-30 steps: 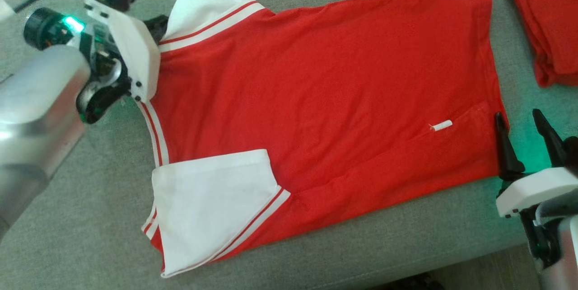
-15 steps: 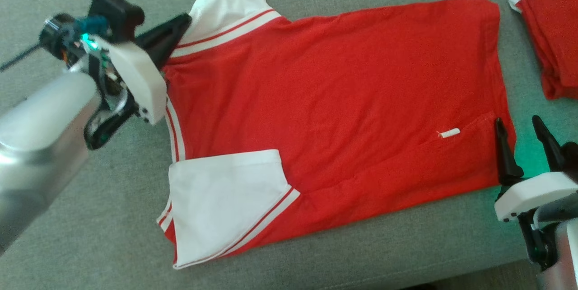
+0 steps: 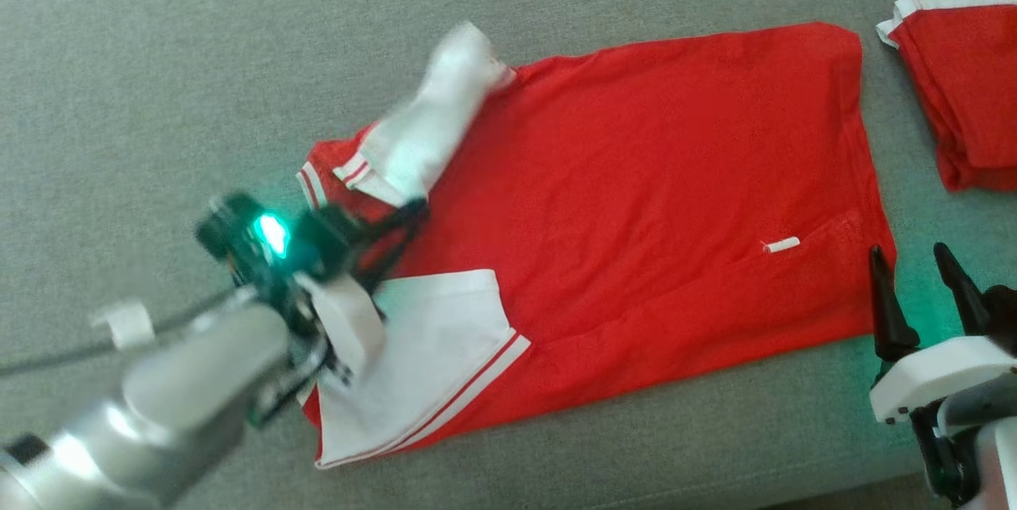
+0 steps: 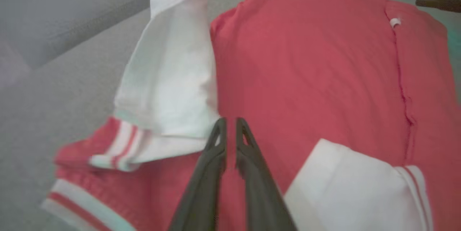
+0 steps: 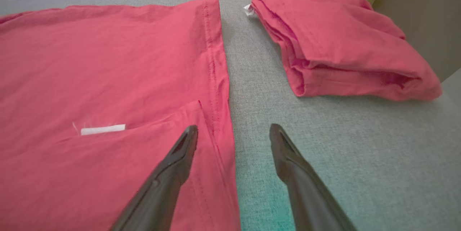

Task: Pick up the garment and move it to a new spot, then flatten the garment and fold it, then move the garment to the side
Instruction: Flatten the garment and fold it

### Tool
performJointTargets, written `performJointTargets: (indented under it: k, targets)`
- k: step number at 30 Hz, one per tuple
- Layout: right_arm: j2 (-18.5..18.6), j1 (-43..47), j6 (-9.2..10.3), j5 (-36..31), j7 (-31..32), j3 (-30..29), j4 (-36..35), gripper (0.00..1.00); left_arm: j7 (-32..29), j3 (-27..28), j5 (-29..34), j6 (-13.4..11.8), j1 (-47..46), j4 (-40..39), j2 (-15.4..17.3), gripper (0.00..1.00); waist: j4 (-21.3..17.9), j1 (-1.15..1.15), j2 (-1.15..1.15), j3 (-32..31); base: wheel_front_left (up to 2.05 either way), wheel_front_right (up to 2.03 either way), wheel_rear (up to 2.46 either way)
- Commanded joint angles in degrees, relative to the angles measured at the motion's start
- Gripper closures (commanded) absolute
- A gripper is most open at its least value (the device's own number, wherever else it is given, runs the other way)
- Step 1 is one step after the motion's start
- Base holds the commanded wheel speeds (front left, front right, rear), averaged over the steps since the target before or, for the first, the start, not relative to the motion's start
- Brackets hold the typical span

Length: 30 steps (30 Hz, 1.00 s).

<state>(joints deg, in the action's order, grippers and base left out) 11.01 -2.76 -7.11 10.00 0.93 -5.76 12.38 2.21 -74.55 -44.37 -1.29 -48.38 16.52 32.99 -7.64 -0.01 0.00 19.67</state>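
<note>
Mid-fold: flat garment (image 3: 636, 176) on grey cushion (image 3: 199, 81), sleeves turned in; body folds and side move left to do.
Loosely flopped far sleeve (image 3: 433, 129), neater near sleeve (image 3: 433, 343). Closed left gripper (image 3: 415, 214) beside far cuff, no cloth seen between fingers. Open right gripper (image 3: 910, 256) straddling hem corner. Second folded garment (image 3: 969, 89) well apart, right.

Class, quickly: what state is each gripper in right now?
Left gripper: shut, fingers beside the white sleeve; no cloth seen between them.
Right gripper: open, holding nothing, at the garment's hem.
</note>
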Motion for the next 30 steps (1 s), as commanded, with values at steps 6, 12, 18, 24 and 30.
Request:
performJointTargets:
  k: [6, 12, 18, 24, 30]
  targets:
    - [0.7, 0.7, -0.37, -0.4, -0.2, 0.2, -2.8, 0.00, 3.3, 3.7, -4.0, -4.5, 4.5, -3.8, -0.7, 0.00, 0.5, 0.01, 0.00, -0.1, 0.00, 0.00, 0.00]
    - [0.6, 1.1, -0.37, -0.7, 0.1, -0.1, -3.3, 0.00, 5.5, 7.5, -5.2, -10.4, 5.8, -10.3, 1.7, 0.00, 1.3, 0.01, 0.00, 0.2, 0.00, 0.00, 0.00]
    - [0.6, 0.3, -0.37, -0.6, 0.6, 0.6, -3.7, 0.00, 4.9, 8.4, -2.4, -14.9, 4.0, -9.9, 4.0, 0.00, 1.7, 0.01, 0.00, 1.0, 0.00, 0.00, 0.00]
    - [1.5, -0.7, -0.37, -0.3, 0.7, 1.2, -4.1, 0.00, 5.5, 8.6, -2.1, -13.2, 1.6, -3.6, 2.2, 0.00, 1.2, 0.01, 0.00, 2.1, 0.00, 0.00, 0.00]
    - [1.6, -0.8, -0.37, -0.2, 0.8, 1.0, -4.4, 0.00, 6.7, 7.8, -1.9, -9.8, -0.1, 2.0, 0.1, 0.00, 0.4, 0.01, 0.00, 2.9, 0.00, 0.00, 0.00]
